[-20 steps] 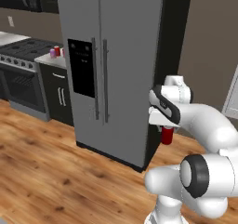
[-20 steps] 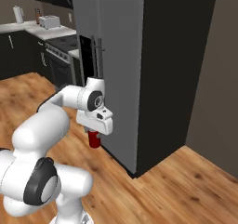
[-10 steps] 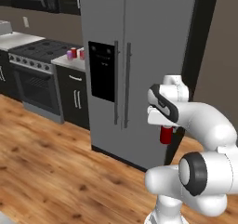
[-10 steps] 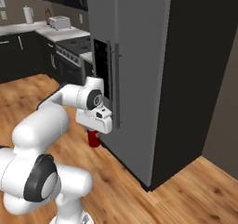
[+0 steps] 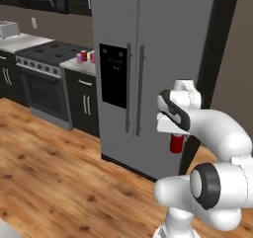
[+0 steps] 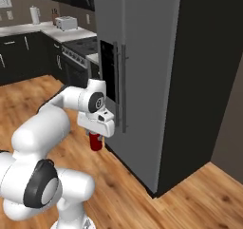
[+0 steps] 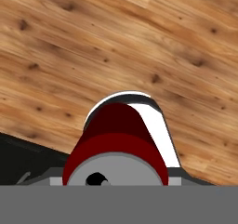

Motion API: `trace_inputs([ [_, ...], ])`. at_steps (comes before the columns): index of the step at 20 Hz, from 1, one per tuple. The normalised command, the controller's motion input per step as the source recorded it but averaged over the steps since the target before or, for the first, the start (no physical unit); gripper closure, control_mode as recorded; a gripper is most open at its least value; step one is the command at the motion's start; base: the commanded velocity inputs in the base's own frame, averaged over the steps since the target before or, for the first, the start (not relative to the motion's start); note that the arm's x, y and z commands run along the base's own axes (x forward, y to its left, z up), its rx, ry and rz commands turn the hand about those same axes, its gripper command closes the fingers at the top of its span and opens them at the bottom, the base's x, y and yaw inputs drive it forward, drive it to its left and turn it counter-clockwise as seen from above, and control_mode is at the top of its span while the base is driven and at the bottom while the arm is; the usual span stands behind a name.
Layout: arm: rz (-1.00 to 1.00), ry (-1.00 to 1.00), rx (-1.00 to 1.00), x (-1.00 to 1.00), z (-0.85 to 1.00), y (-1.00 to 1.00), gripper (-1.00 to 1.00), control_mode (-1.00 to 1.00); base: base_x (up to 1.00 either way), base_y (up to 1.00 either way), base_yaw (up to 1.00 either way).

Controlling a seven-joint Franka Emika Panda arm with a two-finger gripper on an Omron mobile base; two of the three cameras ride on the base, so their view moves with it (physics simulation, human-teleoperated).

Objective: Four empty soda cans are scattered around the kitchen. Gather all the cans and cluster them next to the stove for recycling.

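Gripper (image 5: 176, 133) is closed on a red soda can (image 5: 176, 143), carried upright with the can hanging below the hand, in mid-air above the wood floor (image 5: 54, 173) and just in front of the refrigerator (image 5: 148, 59). In the hand view the can's silver top (image 7: 116, 174) sits right at the camera, with the red body (image 7: 116, 130) reaching away toward the floor.

Handling assessment: an empty can of this kind is judged very light, thin-walled and easily dented, with a smooth, slippery side. A hold across the upper body near the rim, as seen here, is the stiffer place; squeezing mid-wall would risk crushing it.

Destination: the stove (image 5: 47, 79) stands well to the left. On the narrow counter (image 5: 81, 66) between stove and refrigerator, other soda cans (image 5: 84, 57) are grouped, at least one red and one pink; the exact count is too small to tell.

Clearance: the floor toward the stove appears open. The refrigerator door and its handles (image 6: 124, 85) are close beside the held can, so a wide swing there could strike them. The free counter beside the grouped cans is tight and ends at the refrigerator's side wall.
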Motion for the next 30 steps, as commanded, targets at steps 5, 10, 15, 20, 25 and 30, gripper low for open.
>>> trace_inputs([
  [5,0.0,0.0,0.0,0.0,0.0,0.0,1.0,1.0,0.68,0.24,0.0],
  [10,0.0,0.0,0.0,0.0,0.0,0.0,1.0,1.0,0.73,-0.08,0.08],
  [15,0.0,0.0,0.0,0.0,0.0,0.0,1.0,1.0,0.62,-0.28,0.1],
  [20,0.0,0.0,0.0,0.0,0.0,0.0,1.0,1.0,0.53,-0.08,0.22],
  [25,0.0,0.0,0.0,0.0,0.0,0.0,1.0,1.0,0.5,0.47,0.08],
  [30,0.0,0.0,0.0,0.0,0.0,0.0,1.0,1.0,0.47,0.59,-0.02],
])
